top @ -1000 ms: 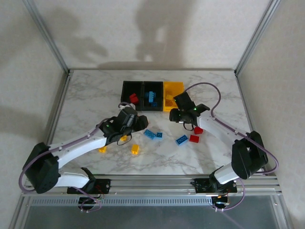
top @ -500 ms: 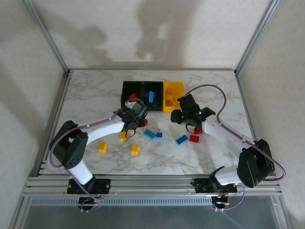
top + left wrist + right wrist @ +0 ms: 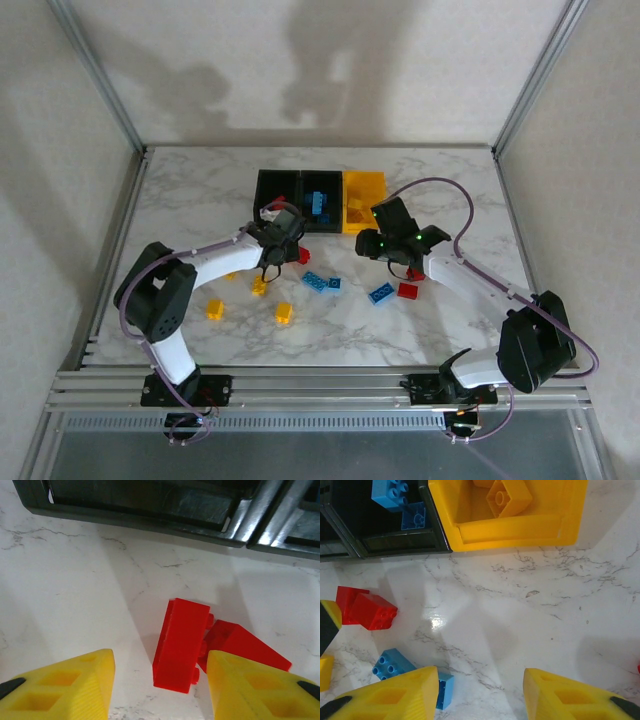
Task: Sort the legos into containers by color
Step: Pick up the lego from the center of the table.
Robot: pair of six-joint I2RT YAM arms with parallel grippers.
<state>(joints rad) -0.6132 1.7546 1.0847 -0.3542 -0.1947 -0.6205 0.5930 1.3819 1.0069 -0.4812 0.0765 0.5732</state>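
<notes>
- My left gripper [image 3: 157, 682] has its jaws released, nothing clamped; in the top view it [image 3: 290, 243] sits just in front of the black bins.
- A red brick [image 3: 181, 645] lies on the tabletop [image 3: 75, 595] between the two yellow fingertips [image 3: 97, 667], with a gap on each side.
- That brick lies on its side, studs facing right. Its long axis runs from the jaws toward the bins, leaning slightly right.
- A second red brick [image 3: 245, 647] touches it on the stud side, lying at a slant toward the lower right.
- The same red pair [image 3: 302, 255] shows in the top view, near the left black bin's front wall.
- My right gripper [image 3: 480, 690] is also released, over bare marble just short of the yellow bin [image 3: 510, 530].
- The yellow bin holds a yellow brick [image 3: 507, 497], hollow underside up.
- The middle bin [image 3: 395, 540] holds blue bricks [image 3: 392, 492].
- Loose on the tabletop: a blue pair [image 3: 320, 282], a blue brick [image 3: 380, 293], four reds [image 3: 408, 290] and four yellows [image 3: 283, 313].
</notes>
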